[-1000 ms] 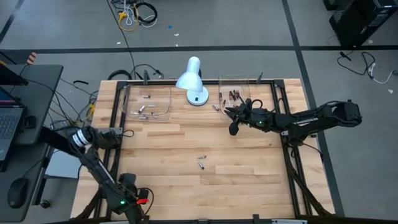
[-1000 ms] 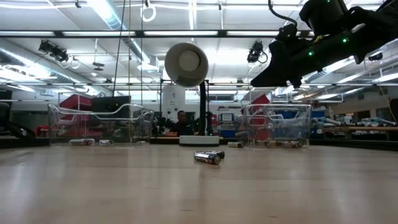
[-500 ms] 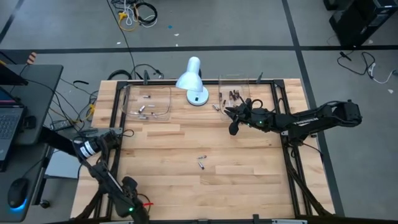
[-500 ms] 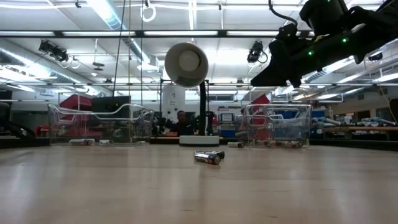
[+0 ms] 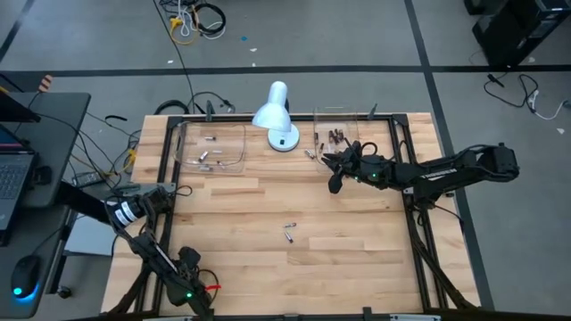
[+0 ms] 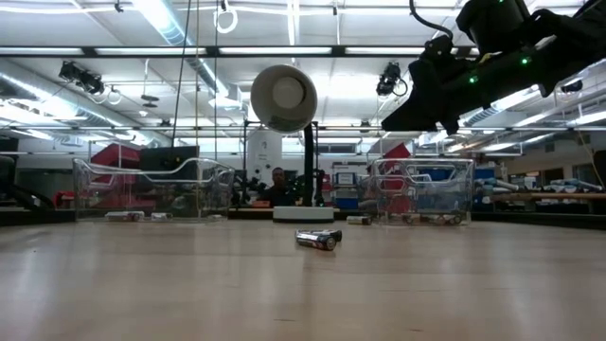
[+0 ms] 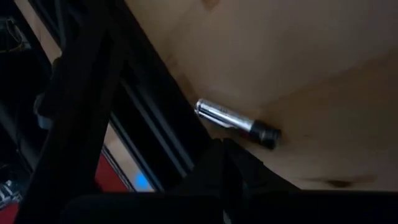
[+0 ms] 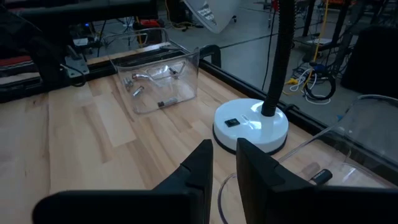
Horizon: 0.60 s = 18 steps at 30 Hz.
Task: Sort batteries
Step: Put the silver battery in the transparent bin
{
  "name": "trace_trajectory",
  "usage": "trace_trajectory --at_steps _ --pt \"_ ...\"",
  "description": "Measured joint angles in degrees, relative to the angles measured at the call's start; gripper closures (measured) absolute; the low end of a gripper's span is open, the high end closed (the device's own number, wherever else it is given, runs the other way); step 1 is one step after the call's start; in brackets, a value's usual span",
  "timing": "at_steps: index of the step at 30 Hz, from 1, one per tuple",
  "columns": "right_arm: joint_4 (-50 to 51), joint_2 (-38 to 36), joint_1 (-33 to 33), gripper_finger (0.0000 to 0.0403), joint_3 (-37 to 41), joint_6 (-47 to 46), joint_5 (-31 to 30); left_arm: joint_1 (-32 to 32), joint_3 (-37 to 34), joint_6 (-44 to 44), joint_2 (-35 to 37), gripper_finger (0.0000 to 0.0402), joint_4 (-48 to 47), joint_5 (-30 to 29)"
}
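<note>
Top-down view of a wooden table w/ a black frame. Clock directions below are read on this overhead view, 12 = far edge.

Right gripper (image 5: 337, 169) hovers above the table at approx 2 o'clock, just short of the right clear tray (image 5: 352, 116) at the far edge. Its fingers (image 8: 198, 163) stand slightly apart w/ nothing visible between them; likely poised there because that tray and the loose battery (image 5: 310, 153) near it are within easy reach.

Left gripper (image 5: 168, 193) sits at approx 9 o'clock, over the table's left frame rail, off the work area; moving, low down. Fingers closed, holding nothing. A silvery cylinder w/ a dark cap (image 7: 236, 123) lies on the wood just ahead of it in the left wrist view; can't tell if it's a battery.

Batteries:
- A pair (image 5: 290, 233) lies on open wood near centre, toward 6 o'clock, well apart from both grippers; the low view shows them side by side (image 6: 319, 239). Prob unsorted.
- Dark/coppery ones (image 5: 336, 136) sit in the right tray at 1 o'clock.
- Silvery ones (image 5: 211, 157) sit in the left clear tray (image 5: 239, 131) at 11 o'clock, so sorting seems to go by type.

White desk lamp (image 5: 276, 115) stands between the trays at 12 o'clock.
</note>
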State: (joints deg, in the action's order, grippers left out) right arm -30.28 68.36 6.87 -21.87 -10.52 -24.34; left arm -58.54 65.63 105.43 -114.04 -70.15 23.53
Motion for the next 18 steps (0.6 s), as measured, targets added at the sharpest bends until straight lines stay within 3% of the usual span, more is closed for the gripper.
trace_trajectory --at_steps 10,18 --pt "-0.16 0.0 0.0 0.0345 0.0 -0.42 0.0 0.7 4.2 -2.71 -0.13 0.0401 -4.11 -11.35" --pt "-0.14 0.0 0.0 0.0345 0.0 -1.37 0.02 -0.33 9.21 -23.28 -0.1 0.0401 -16.73 -21.91"
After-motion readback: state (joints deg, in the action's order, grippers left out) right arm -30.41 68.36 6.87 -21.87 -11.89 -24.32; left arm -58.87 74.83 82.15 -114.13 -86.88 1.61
